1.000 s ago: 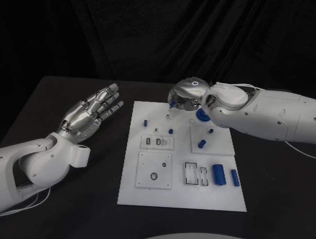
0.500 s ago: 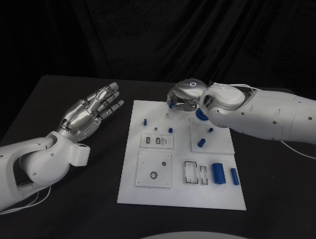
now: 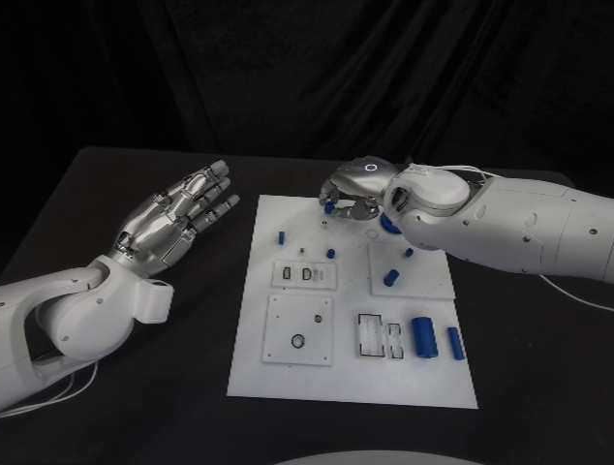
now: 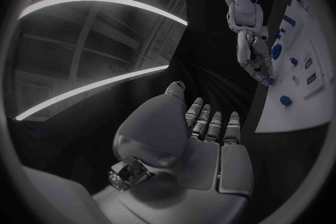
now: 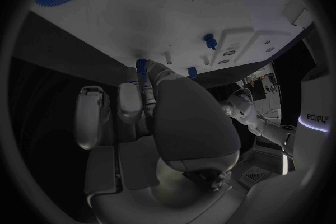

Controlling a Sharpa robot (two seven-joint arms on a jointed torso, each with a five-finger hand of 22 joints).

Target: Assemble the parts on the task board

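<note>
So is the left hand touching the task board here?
Apart. In the head view the left hand hangs open over the black table, with a dark strip of table between its fingertips and the task board's left edge.

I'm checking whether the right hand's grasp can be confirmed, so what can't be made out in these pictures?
- Head view: the right hand covers the task board's far edge; a blue part peeks below its fingers.
- Right wrist view: the blue part shows at the fingertips, but its shape is unclear.
- Left wrist view: the board is cut off by the rim.
</note>
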